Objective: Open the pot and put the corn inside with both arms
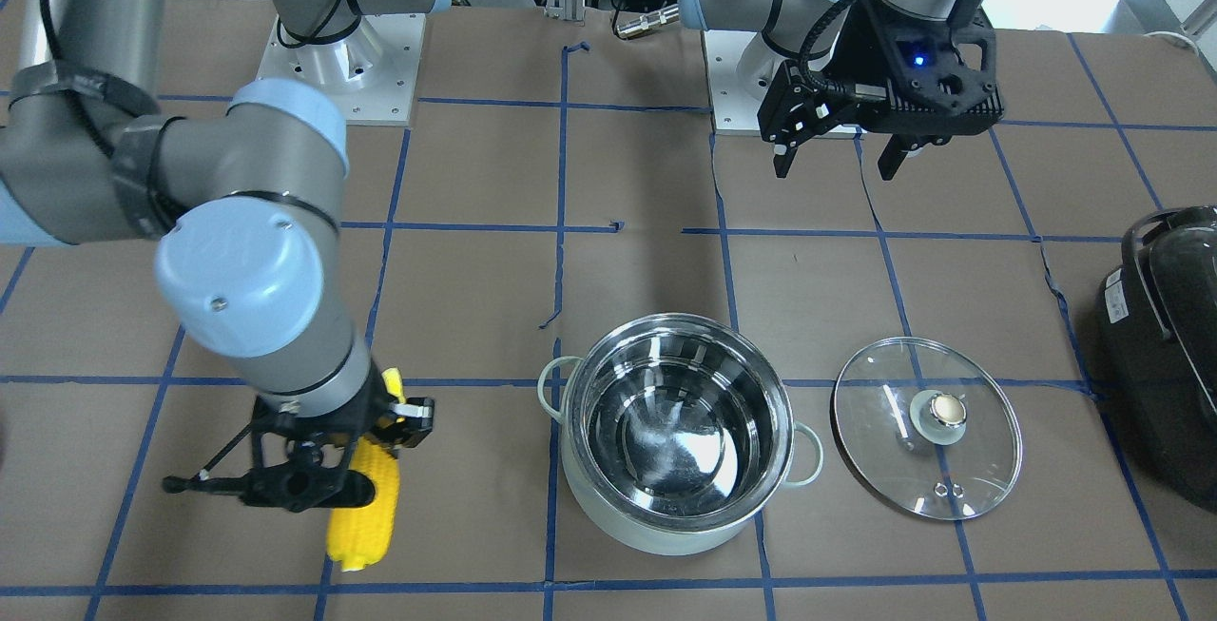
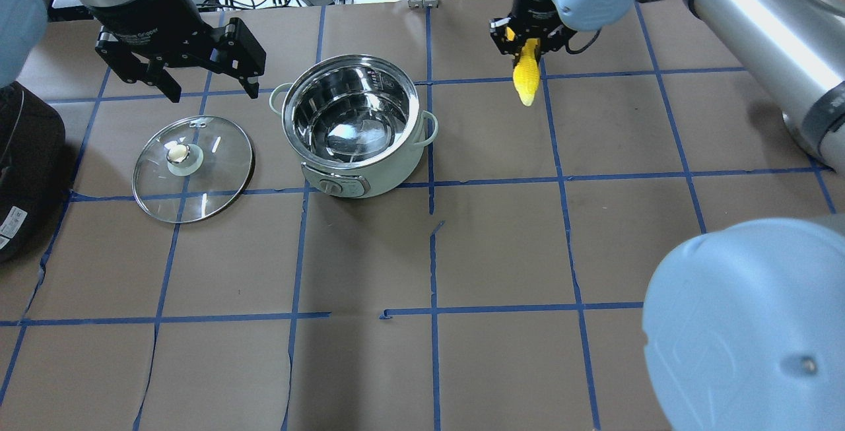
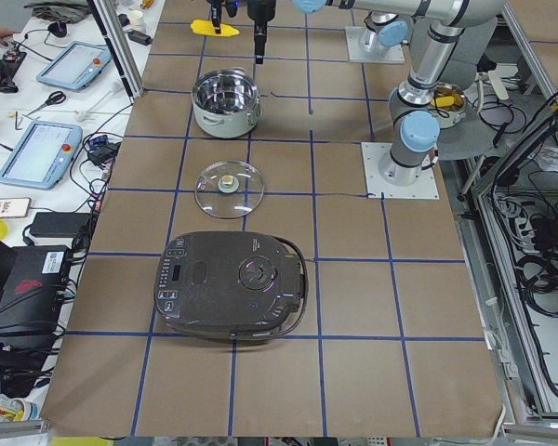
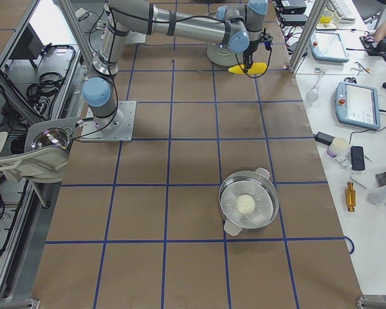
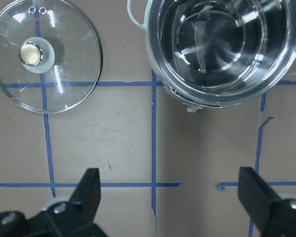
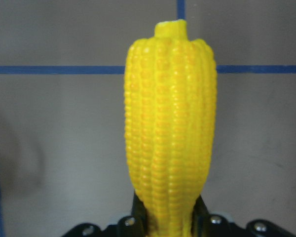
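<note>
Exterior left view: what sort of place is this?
Probably a robotics lab: brown paper-covered table gridded with blue tape, blue-rimmed touchscreen pendants and cables on a white side bench, grey jointed left arm bolted to a white plate.

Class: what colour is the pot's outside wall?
The pot is pale mint green outside; clearest in the overhead exterior view.

The corn [image 1: 366,507] is bright yellow, ribbed with rows of kernels. The pot [image 1: 656,531] is pale mint green outside and mirror steel inside. Beside the pot, the lid [image 1: 927,431] is clear glass with a steel rim. The brown table [image 1: 475,298] carries a grid of blue tape [image 1: 561,174]. The arms [image 1: 247,279] are grey-silver with light-blue caps [image 1: 238,274].
</note>
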